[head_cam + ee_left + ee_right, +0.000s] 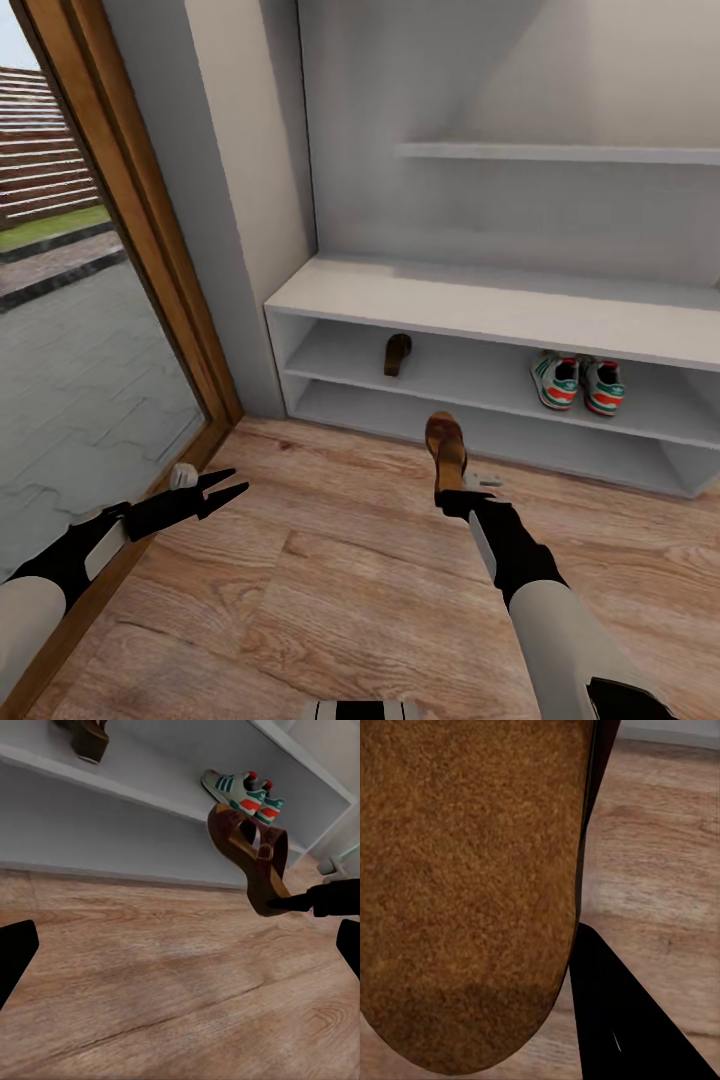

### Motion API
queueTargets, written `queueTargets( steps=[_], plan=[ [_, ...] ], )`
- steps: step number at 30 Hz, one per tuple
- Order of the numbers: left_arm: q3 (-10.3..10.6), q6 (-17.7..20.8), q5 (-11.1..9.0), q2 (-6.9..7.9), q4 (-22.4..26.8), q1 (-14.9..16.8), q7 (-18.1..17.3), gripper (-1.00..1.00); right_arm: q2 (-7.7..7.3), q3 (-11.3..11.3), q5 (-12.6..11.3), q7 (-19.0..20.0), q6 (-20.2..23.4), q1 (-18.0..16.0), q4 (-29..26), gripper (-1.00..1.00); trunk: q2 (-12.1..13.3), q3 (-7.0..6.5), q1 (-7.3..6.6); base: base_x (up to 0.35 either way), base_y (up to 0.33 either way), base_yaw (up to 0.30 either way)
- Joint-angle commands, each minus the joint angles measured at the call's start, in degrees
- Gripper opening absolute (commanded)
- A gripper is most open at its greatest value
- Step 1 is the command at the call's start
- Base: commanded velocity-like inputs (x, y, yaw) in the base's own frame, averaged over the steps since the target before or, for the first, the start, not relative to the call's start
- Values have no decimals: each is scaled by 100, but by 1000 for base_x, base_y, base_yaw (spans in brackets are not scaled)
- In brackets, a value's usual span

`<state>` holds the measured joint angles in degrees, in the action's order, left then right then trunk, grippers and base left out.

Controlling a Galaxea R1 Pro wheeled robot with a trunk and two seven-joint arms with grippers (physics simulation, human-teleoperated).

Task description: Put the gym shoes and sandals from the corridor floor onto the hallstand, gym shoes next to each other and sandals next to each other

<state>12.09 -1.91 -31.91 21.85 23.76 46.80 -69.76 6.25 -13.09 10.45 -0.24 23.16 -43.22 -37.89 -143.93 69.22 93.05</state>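
The right gripper (pixel 452 492) clamps a brown leather slip-on sandal (pixel 445 447) by its heel, bound for its mate (pixel 397 354) near the pale grey-white hallstand's (pixel 480 305) left end, while the left gripper (pixel 222 488) idles with jaws apart.

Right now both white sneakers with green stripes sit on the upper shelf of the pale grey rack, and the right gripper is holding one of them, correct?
Not quite. The right gripper holds a brown leather sandal, not a sneaker, as the head view shows. Both white sneakers with green stripes do sit on the pale grey rack upper shelf.
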Motion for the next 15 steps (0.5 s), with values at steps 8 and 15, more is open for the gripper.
queueTargets(
  steps=[8, 15],
  plan=[
    [48, -13, -52, 5, -3, 5, 2, 100, 8, -20, 28, -4, 317, -3, -818, -100, -2, 6, -1, 0, 0, 5],
    [56, -11, -52, -3, -3, 5, -2, 100, 8, -18, 22, -3, 817, -3, -1151, -100, -2, 6, -1, 0, 0, 0]
  ],
)
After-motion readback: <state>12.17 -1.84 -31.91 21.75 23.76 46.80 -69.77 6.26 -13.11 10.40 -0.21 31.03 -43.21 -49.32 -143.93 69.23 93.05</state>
